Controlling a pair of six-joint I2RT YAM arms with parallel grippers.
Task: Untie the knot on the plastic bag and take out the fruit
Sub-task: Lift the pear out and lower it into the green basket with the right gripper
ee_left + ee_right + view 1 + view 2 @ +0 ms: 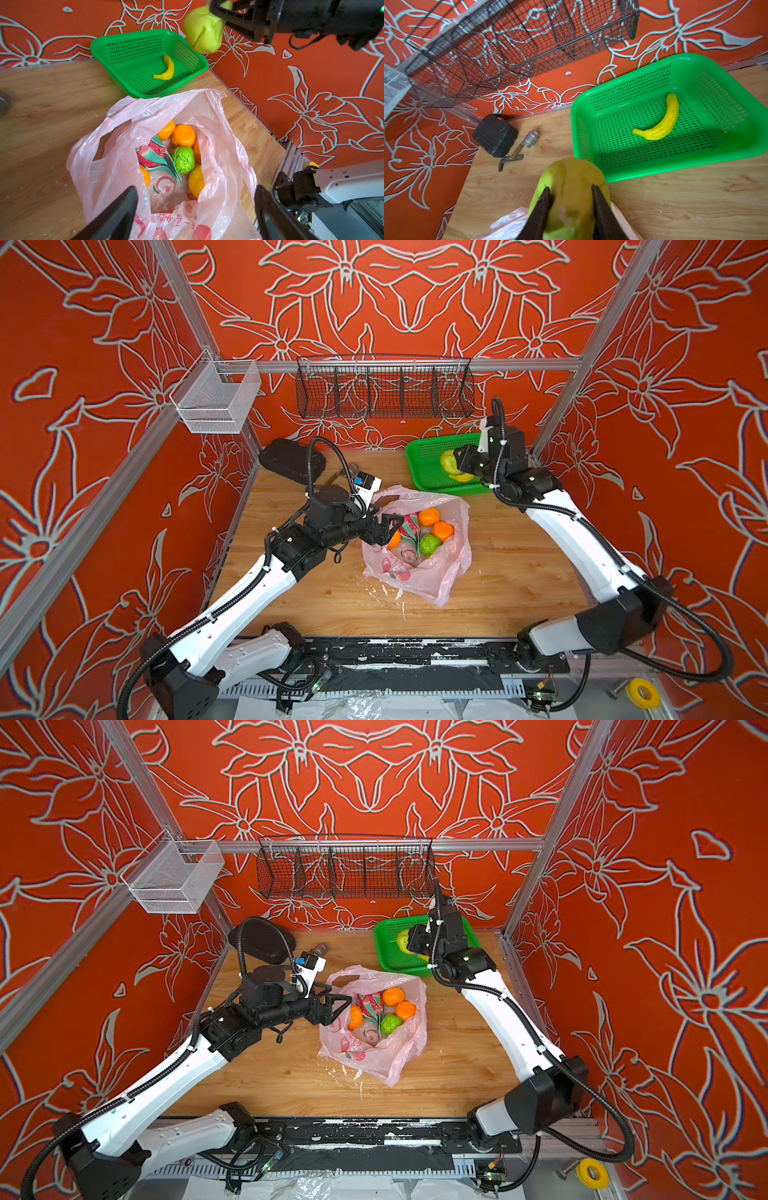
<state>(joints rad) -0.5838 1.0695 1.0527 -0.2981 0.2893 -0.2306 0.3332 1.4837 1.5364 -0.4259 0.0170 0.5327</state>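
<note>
A fruit (571, 174) was clamped by the right gripper (571, 187). The left gripper (196, 189) was spread wide — over the plastic bag (218, 145).

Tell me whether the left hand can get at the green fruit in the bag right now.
Probably yes. The plastic bag gapes open at the top, the green fruit lies uncovered beside the dragon fruit, and the left hand hangs open at the rim with nothing between.
</note>
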